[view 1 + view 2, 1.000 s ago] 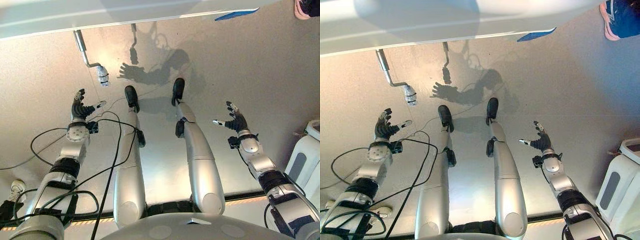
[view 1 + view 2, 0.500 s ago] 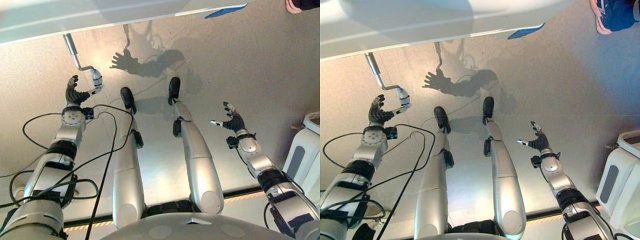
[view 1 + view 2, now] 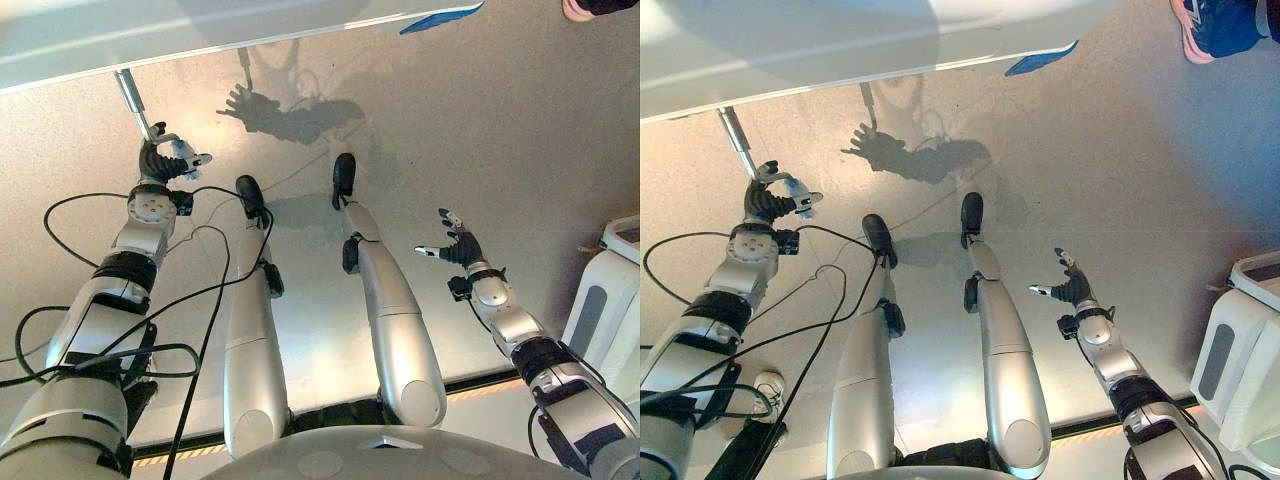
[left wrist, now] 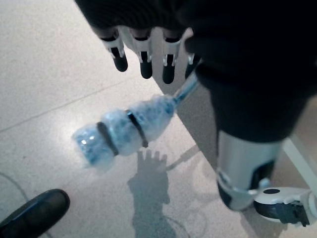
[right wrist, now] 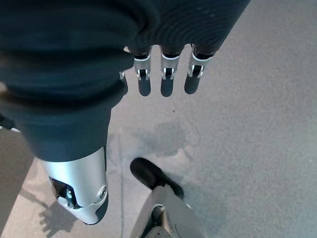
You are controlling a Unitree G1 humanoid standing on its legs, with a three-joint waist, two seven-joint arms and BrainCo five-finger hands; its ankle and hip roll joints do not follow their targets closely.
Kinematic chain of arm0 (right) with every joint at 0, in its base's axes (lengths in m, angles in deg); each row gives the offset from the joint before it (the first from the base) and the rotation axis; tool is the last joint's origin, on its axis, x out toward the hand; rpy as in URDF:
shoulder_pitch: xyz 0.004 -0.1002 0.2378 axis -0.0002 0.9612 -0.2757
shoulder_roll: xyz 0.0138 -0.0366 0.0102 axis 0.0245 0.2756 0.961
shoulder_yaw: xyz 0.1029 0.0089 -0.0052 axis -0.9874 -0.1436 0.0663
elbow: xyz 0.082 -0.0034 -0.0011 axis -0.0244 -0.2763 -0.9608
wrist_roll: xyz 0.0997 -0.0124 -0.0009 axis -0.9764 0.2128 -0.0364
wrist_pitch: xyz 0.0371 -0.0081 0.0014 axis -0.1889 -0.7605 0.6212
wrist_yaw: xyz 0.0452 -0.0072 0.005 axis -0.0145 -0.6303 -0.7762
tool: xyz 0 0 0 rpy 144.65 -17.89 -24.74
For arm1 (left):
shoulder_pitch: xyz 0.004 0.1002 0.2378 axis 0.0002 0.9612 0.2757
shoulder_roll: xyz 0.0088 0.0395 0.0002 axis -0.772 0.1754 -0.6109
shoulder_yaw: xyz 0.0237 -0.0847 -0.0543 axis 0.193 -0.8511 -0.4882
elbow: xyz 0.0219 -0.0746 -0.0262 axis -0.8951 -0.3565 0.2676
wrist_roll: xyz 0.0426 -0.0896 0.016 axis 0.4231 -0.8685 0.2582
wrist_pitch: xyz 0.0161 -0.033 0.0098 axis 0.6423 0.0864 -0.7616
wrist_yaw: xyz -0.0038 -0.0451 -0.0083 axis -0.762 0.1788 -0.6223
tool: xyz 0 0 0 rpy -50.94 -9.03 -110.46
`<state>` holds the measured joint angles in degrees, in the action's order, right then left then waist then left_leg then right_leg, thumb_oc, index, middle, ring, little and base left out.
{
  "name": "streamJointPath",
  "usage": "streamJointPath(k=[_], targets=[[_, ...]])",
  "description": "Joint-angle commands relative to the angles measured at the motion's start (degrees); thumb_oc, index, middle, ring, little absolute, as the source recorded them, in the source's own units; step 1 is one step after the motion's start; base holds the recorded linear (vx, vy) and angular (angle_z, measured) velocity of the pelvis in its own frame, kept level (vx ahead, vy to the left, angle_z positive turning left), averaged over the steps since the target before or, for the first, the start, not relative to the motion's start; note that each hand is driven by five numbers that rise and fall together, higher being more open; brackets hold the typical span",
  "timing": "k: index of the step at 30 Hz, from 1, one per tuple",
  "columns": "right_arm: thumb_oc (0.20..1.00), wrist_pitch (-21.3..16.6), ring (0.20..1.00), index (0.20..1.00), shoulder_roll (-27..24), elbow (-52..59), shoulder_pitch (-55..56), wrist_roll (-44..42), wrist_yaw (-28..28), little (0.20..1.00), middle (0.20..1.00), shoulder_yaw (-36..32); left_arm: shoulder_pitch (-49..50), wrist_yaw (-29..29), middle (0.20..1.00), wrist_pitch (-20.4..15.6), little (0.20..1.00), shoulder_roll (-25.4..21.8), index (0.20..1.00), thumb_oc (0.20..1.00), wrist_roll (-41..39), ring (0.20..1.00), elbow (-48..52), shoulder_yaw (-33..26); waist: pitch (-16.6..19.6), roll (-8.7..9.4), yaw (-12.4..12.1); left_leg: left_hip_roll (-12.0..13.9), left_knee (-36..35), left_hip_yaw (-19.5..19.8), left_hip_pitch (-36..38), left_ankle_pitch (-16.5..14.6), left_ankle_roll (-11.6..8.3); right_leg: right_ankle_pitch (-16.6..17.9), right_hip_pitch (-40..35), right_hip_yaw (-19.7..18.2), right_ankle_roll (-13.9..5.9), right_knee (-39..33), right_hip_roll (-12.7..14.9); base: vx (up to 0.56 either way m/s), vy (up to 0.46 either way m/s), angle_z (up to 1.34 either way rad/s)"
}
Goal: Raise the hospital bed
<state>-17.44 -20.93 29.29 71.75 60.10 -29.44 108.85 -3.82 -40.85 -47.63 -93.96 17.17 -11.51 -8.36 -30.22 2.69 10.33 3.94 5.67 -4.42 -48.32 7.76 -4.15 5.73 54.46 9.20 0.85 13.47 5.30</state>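
Left hand [image 3: 157, 160]: fingers relaxed, spread over the wrapped grip, not curled round it.
Crank handle [image 4: 121, 133]: one, below the bed edge [image 3: 200, 35].
Right hand [image 3: 455, 245]: released, over bare floor.

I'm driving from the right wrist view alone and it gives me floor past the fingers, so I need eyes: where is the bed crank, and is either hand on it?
Observer: The wrapped crank handle sticks out below the edge of the hospital bed, on the robot's left. The left hand is right at it.
Operator: Has it gripped?
Observer: Not yet. In the left wrist view its fingers are straight above the handle, not curled round it.
Operator: And my right hand?
Observer: The right hand is open over the floor, off to the robot's right and well apart from the crank.
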Motion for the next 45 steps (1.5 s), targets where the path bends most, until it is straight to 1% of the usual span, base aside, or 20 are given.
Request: streamJointPath(k=[1,9,18,23,33,34,35,45], targets=[[1.000,-0.5,1.000,1.000,-0.8,-0.3,0.3,-1.0,0.5,1.000,1.000,2.0,-1.1,-0.1,1.000,0.3,1.000,-2.4,1.000,1.000,2.5,1.000,-1.3,0.0,0.4,2.85,-0.4,-0.8,5.0,1.1,-3.3,-0.5,-1.06,4.1,-1.3,-1.8,-7.84,-3.4,0.0,0.00,0.000,0.00],[1.000,0.1,1.000,1.000,-0.4,-0.7,-0.8,-1.0,0.3,1.000,1.000,2.9,-3.6,1.0,1.000,1.3,1.000,-0.3,1.000,1.000,1.7,1.000,-4.9,1.3,0.4,3.22,0.1,-0.7,5.2,1.0,-3.7,-0.5,-1.10,4.2,-1.0,-1.9,-7.73,-3.4,-0.1,0.00,0.000,0.00],[1.000,0.4,1.000,1.000,-0.3,-0.9,-1.8,-1.0,0.0,1.000,1.000,3.7,-3.8,1.8,1.000,1.8,1.000,1.6,1.000,1.000,0.1,1.000,-6.4,1.9,0.4,3.56,0.3,-0.7,5.3,0.9,-4.0,-0.4,-1.05,4.5,-0.8,-2.0,-7.74,-3.7,-0.3,0.00,0.000,0.00],[1.000,0.6,1.000,1.000,-0.3,-0.9,-1.9,-1.1,-0.1,1.000,1.000,3.8,-3.4,2.3,1.000,1.7,1.000,2.4,1.000,1.000,-1.6,1.000,-6.4,1.7,0.4,3.48,0.2,-0.7,5.1,0.9,-3.9,-0.3,-1.11,4.6,-0.8,-2.1,-7.68,-3.7,-0.4,0.00,0.000,0.00],[1.000,0.7,1.000,1.000,-0.5,-1.0,-1.8,-1.0,-0.3,1.000,1.000,3.6,-3.0,2.4,1.000,1.5,1.000,2.6,1.000,1.000,-2.1,1.000,-6.1,1.7,0.4,3.47,0.2,-0.7,4.9,0.8,-3.8,-0.3,-1.14,4.6,-0.9,-2.0,-7.76,-3.8,-0.4,0.00,0.000,0.00],[1.000,0.6,1.000,1.000,-0.5,-1.3,-1.9,-1.0,-0.3,1.000,1.000,3.7,-3.1,2.3,0.548,1.5,0.548,2.6,0.548,0.548,-2.0,0.548,-6.1,1.7,0.4,3.43,0.2,-0.7,4.9,0.8,-3.7,-0.3,-1.14,4.6,-0.9,-2.0,-7.71,-3.8,-0.4,0.00,0.000,0.00],[1.000,0.6,1.000,1.000,-0.4,-1.3,-2.0,-1.0,-0.3,1.000,1.000,3.8,-3.2,2.4,0.200,1.5,0.200,2.3,0.200,0.200,-1.6,0.200,-6.0,1.9,0.4,3.42,0.2,-0.8,4.9,0.9,-3.7,-0.2,-1.15,4.6,-1.0,-2.1,-7.74,-3.8,-0.4,0.00,0.000,0.00],[1.000,0.6,1.000,1.000,-0.6,-1.6,-1.5,-0.4,-0.1,1.000,1.000,4.1,-2.5,2.3,0.200,1.6,0.200,1.8,0.200,0.200,-0.7,0.200,-6.2,1.6,0.4,3.43,0.2,-0.7,4.8,0.7,-3.9,-0.2,-1.15,4.5,-0.8,-2.0,-7.67,-3.8,-0.4,0.00,0.000,0.00]])
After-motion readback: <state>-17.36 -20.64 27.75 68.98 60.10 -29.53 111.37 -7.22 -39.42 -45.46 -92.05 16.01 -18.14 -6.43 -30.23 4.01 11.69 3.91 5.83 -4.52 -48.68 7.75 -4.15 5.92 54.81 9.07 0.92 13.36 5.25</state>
